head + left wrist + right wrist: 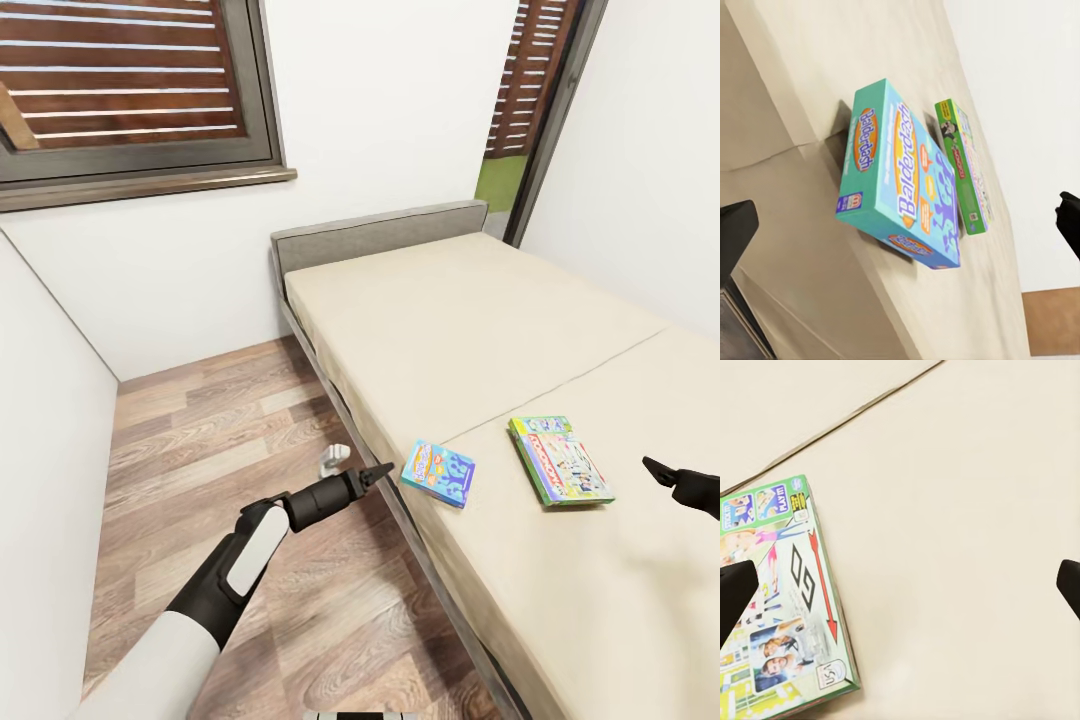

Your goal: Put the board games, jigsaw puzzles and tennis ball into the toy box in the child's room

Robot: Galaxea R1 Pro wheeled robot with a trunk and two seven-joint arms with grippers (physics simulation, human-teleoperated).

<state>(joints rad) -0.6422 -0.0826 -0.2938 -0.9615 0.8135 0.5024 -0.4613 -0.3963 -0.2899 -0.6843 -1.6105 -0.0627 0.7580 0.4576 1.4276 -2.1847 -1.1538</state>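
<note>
The small blue cardboard board game box (439,473) lies flat at the beige bed's (470,320) near edge, just ahead of the left gripper (378,470), long axis across its approach. Both grippers are empty with fingers parted; the right gripper (660,470) hovers beside the green-white-red game box (560,460)

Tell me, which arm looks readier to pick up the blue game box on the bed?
Probably the left. Its left gripper sits just off the bed's edge, right beside the blue game box. The right gripper is nearer the green game box, farther along the bed.
</note>
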